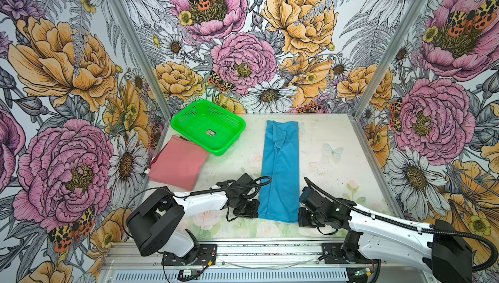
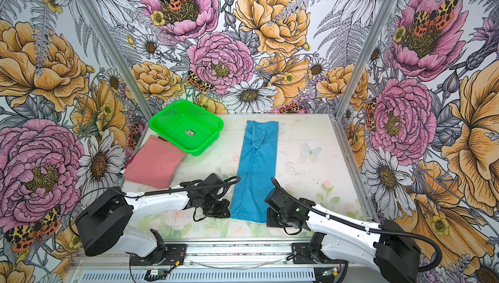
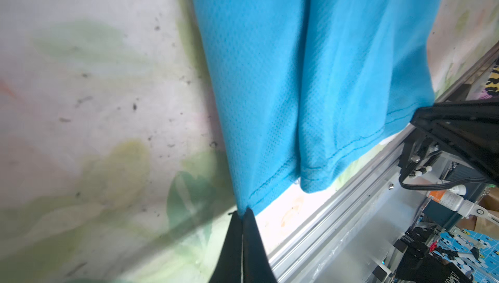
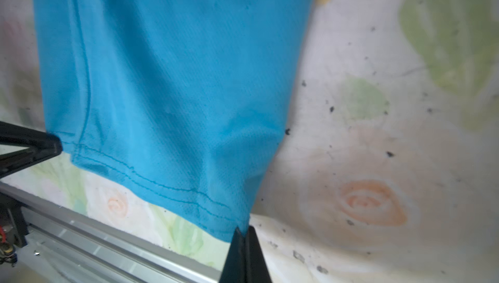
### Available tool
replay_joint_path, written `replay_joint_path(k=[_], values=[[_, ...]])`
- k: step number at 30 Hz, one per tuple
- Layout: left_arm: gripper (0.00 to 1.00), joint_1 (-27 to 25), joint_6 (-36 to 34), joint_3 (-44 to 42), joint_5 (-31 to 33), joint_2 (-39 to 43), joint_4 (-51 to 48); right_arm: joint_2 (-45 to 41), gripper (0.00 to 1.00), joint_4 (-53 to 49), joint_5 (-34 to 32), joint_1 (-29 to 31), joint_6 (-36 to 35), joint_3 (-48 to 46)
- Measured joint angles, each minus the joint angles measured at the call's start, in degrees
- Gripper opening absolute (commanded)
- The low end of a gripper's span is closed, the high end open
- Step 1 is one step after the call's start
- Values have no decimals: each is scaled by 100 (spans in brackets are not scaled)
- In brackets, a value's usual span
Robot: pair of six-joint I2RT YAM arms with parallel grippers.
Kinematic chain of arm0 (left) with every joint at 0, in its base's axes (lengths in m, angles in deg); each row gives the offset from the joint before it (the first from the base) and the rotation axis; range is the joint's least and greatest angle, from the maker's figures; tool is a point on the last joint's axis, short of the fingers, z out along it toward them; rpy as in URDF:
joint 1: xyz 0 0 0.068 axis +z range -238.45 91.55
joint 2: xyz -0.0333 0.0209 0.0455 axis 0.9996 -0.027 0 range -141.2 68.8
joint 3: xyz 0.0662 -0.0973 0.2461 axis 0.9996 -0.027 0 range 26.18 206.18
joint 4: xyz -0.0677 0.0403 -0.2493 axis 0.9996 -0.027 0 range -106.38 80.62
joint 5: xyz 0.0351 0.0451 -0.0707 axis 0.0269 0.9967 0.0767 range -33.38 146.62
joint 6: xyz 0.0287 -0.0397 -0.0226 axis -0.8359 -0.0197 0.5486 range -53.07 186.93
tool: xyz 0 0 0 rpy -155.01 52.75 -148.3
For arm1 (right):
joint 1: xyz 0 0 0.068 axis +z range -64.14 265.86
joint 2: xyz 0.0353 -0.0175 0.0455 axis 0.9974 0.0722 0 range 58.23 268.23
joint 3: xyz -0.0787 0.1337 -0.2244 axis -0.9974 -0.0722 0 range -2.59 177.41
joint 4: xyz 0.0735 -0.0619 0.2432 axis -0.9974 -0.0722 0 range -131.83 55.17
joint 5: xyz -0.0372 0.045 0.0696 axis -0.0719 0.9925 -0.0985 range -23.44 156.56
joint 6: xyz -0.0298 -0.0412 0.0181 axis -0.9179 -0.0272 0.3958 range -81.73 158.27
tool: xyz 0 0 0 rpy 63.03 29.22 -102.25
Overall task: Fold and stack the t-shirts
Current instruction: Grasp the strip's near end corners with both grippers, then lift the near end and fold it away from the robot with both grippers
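The sky-blue t-shirt [image 1: 280, 165] [image 2: 255, 165] lies in the middle of the table, folded into a long narrow strip that runs from front to back. My left gripper [image 1: 258, 212] [image 2: 229, 212] [image 3: 243, 210] is shut on the near-left corner of its hem. My right gripper [image 1: 298, 218] [image 2: 267, 218] [image 4: 243, 229] is shut on the near-right corner of the same hem. The hem sags a little between the two grips in both wrist views. At the left of the table lies the red-pink t-shirt [image 1: 176, 162] [image 2: 154, 164], folded into a rough square.
A green perforated basket [image 1: 232, 138] [image 2: 209, 138] stands empty at the back left, its near edge over the pink shirt's far corner. The flower-printed table [image 1: 329, 160] ends at an aluminium rail [image 1: 270, 249] in front. Patterned walls close off the left, right and back.
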State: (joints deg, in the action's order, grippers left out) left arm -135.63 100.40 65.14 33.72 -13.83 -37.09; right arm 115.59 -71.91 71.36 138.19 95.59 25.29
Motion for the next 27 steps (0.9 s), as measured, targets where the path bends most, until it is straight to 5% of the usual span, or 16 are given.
replay_joint_path(k=[10, 18, 27], values=[[0, 953, -678, 1698, -245, -483, -201, 444, 0, 13, 46, -1545, -553, 962], [0, 1622, -1130, 3532, -380, -2098, -210, 2374, 0, 186, 168, -2929, -1526, 2483], [0, 2006, -1314, 5248, -514, -3718, -431, 4461, 0, 354, 614, -3665, -2177, 3980]])
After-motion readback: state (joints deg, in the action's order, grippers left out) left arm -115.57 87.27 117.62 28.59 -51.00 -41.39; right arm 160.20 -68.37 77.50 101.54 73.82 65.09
